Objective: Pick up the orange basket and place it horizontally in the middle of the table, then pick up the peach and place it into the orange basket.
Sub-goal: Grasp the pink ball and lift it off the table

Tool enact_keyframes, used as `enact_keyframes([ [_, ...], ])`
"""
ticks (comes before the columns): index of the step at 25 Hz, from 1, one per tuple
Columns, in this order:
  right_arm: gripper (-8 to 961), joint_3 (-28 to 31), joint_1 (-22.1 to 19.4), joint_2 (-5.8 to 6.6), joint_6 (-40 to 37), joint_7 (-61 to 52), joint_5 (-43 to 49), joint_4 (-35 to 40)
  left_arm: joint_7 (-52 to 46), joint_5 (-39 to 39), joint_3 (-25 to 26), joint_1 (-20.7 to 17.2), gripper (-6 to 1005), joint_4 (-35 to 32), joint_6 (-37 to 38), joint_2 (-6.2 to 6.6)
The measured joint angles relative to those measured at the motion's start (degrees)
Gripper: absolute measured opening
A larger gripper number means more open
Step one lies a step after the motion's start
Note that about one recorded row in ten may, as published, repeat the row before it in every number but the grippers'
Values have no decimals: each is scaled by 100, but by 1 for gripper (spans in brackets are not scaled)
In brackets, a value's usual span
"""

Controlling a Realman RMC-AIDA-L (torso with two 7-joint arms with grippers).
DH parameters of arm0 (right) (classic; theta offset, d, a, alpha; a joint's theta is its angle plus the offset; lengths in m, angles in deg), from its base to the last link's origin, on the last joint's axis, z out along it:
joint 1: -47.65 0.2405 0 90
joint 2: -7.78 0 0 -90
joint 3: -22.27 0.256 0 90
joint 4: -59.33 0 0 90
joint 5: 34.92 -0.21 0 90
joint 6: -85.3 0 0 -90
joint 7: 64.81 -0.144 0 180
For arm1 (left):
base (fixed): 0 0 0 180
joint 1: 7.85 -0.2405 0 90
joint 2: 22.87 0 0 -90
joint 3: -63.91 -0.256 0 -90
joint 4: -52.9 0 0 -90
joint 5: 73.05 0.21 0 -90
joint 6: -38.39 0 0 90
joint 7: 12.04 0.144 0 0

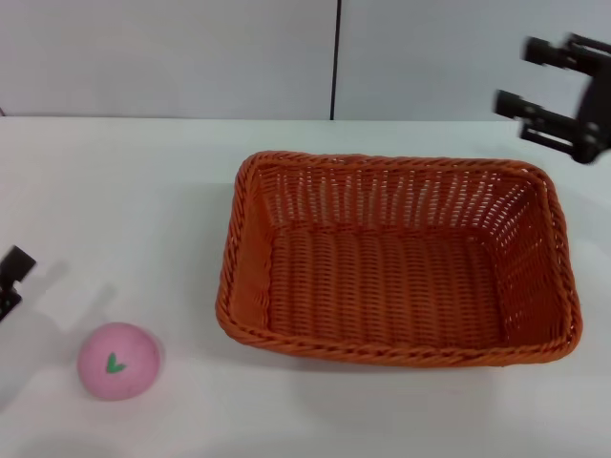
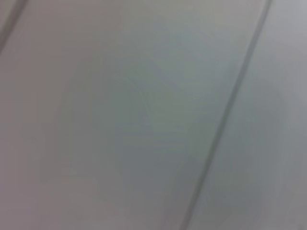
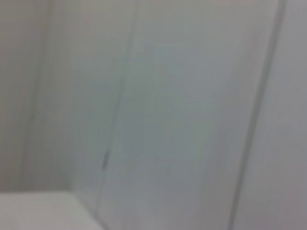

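The orange basket [image 1: 396,262] lies lengthwise across the white table [image 1: 124,191], right of the middle, open side up and with nothing in it. The pink peach [image 1: 117,360] rests on the table near the front left, its green leaf mark facing up, well apart from the basket. My right gripper [image 1: 520,74] hangs in the air above and behind the basket's far right corner, open, with nothing between its fingers. Only a black tip of my left gripper [image 1: 13,273] shows at the left edge, a little behind the peach. Neither wrist view shows the basket or the peach.
A pale wall with a dark vertical seam [image 1: 335,57] stands behind the table's far edge. Both wrist views show only blurred wall panels [image 2: 144,115] with seams [image 3: 259,110], besides a corner of the white table top in the right one.
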Motion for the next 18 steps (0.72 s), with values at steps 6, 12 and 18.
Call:
enact_keyframes([
  [6, 640, 3, -586, -9, -88, 149, -903, -377, -47, -5, -538, 170, 729, -403, 12, -61],
  [12, 639, 202, -997, -4, -410, 490, -1673, -1000, -122, 2, -1513, 293, 719, -876, 373, -175],
  [18, 639, 573, -1051, 19, -685, 530, -1660, -1356, -250, 1, -1956, 307, 710, -1027, 608, -233],
])
